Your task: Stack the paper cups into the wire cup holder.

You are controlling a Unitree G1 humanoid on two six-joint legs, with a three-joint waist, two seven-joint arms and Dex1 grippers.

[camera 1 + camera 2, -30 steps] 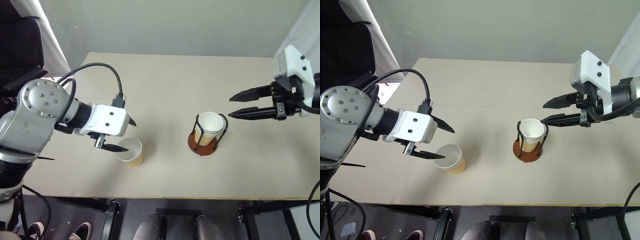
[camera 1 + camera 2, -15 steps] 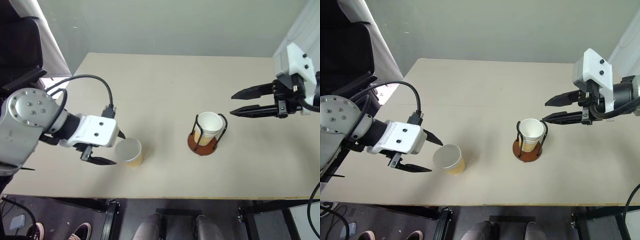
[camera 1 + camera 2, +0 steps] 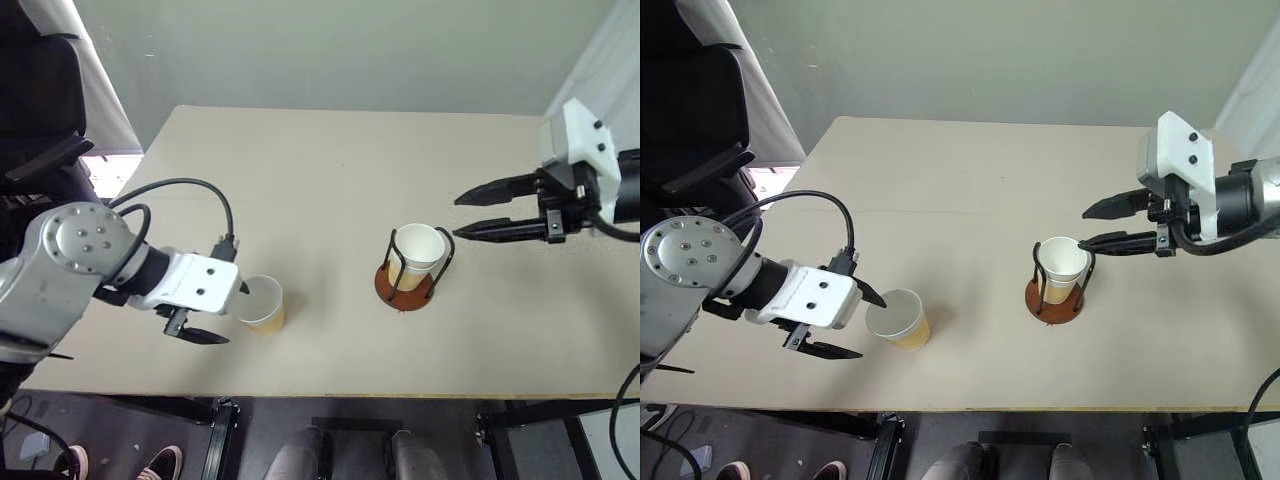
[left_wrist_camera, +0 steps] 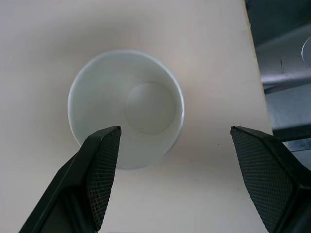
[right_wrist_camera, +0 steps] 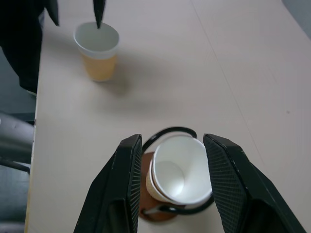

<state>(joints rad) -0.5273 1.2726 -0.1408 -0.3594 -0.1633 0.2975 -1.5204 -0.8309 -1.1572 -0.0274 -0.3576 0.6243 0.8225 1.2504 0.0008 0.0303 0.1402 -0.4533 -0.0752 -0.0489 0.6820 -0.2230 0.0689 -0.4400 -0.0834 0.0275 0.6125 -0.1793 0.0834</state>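
Left gripper (image 3: 222,313), spread and empty at lower left, should straddle the loose cup (image 3: 260,304) squarely before closing; right gripper (image 3: 478,213) hangs parted, holding nothing.

Nested cups (image 5: 177,177) in wire cup holder (image 5: 163,213): count unclear.
Holder base: plainly visible around the cups.

The tabletop (image 3: 330,170) is finished in plain pale beige. The loose paper cup (image 3: 259,304) is coloured tan-yellow outside and white inside, with a white rim. The nested paper cups (image 3: 419,250) are marked the same way. The wire cup holder (image 3: 407,285) is built from black wire on a reddish-brown base. Both the left hand (image 3: 222,312) and the right hand (image 3: 475,213) are fitted with black fingers (image 4: 97,170) bearing a fine cross-hatched pad pattern, on white housings.
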